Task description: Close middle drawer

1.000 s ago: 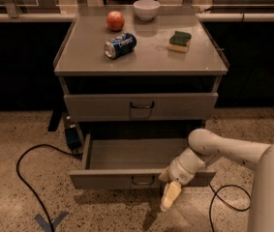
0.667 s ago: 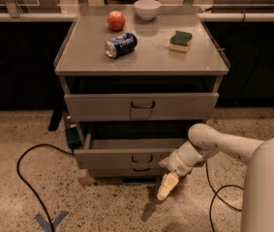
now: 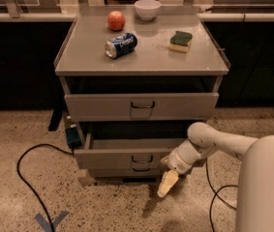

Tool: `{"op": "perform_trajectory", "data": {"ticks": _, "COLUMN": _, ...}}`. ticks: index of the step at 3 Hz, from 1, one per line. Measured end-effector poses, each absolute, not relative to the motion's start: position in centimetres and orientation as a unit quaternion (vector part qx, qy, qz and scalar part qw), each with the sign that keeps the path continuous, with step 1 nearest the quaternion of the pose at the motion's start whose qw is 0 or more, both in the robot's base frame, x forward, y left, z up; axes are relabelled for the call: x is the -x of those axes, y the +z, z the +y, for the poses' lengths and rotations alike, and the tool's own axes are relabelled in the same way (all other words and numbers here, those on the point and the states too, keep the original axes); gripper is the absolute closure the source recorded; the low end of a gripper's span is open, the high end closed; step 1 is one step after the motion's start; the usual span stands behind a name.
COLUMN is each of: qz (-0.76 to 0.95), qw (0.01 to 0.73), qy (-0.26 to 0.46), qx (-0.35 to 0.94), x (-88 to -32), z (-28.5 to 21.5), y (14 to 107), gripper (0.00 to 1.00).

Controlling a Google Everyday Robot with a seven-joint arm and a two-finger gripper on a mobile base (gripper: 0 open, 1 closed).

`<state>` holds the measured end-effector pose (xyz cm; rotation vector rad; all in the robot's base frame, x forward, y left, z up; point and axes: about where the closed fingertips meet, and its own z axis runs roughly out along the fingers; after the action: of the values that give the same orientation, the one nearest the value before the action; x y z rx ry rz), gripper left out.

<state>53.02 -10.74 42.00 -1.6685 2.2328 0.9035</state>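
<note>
The grey metal cabinet (image 3: 141, 62) stands in the middle of the view. Its middle drawer (image 3: 127, 156) is a low-fronted tray with a small dark wire handle (image 3: 140, 159); it stands out about halfway from the cabinet. The top drawer (image 3: 141, 105) above it has a taller front and also stands slightly out. The lowest drawer (image 3: 127, 172) shows just below. My gripper (image 3: 168, 182) hangs at the end of the white arm (image 3: 214, 141), just in front of the right end of the middle drawer's front, its pale tip pointing down towards the floor.
On the cabinet top lie a red apple (image 3: 116, 20), a white bowl (image 3: 147, 8), a blue soda can (image 3: 121, 45) on its side and a green sponge (image 3: 181, 40). A black cable (image 3: 25, 178) loops on the speckled floor at left. Blue tape (image 3: 52, 221) marks the floor.
The middle drawer has slid back from far out to about half open. My gripper followed it towards the cabinet.
</note>
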Motion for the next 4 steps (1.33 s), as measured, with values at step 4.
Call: {"op": "perform_trajectory", "data": {"ticks": 4, "qz": 0.796, "qw": 0.152, "qy": 0.256, "qx": 0.527, "x": -63.7, "z": -13.4, "y": 40.3, "gripper": 0.00}}
